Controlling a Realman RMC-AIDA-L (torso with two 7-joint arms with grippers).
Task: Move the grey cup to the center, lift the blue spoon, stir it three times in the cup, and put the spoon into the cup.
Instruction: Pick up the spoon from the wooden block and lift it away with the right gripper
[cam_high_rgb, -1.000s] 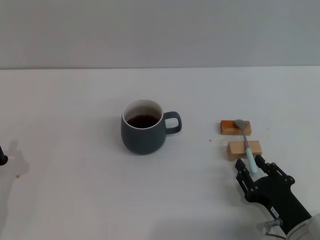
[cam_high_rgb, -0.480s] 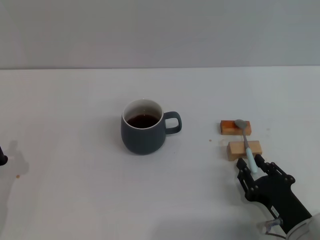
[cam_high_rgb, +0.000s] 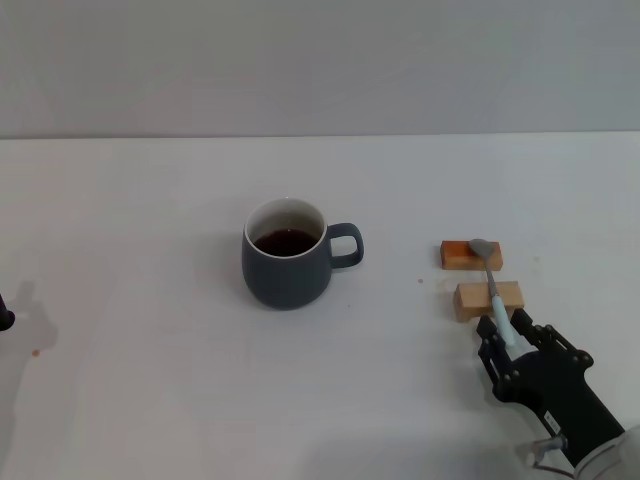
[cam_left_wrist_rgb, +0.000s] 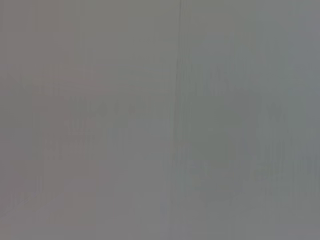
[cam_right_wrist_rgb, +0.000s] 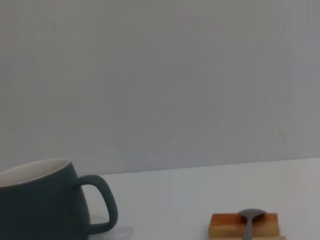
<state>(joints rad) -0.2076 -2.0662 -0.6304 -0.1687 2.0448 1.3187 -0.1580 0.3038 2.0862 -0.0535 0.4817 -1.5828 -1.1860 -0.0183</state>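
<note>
Cup (cam_high_rgb: 286, 254) sits mid-table (cam_high_rgb: 150, 200), dark liquid inside. We bring our right gripper (cam_high_rgb: 507, 337) around the spoon (cam_high_rgb: 492, 288) handle's near end, fingers apart; we should close squarely, then lift straight off the two blocks (cam_high_rgb: 488, 299). Left gripper is parked almost out of sight.

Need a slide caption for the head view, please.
Right gripper at pale-blue-handled spoon resting across two wooden blocks; squat dark-grey ceramic mug waits centre-table.
</note>
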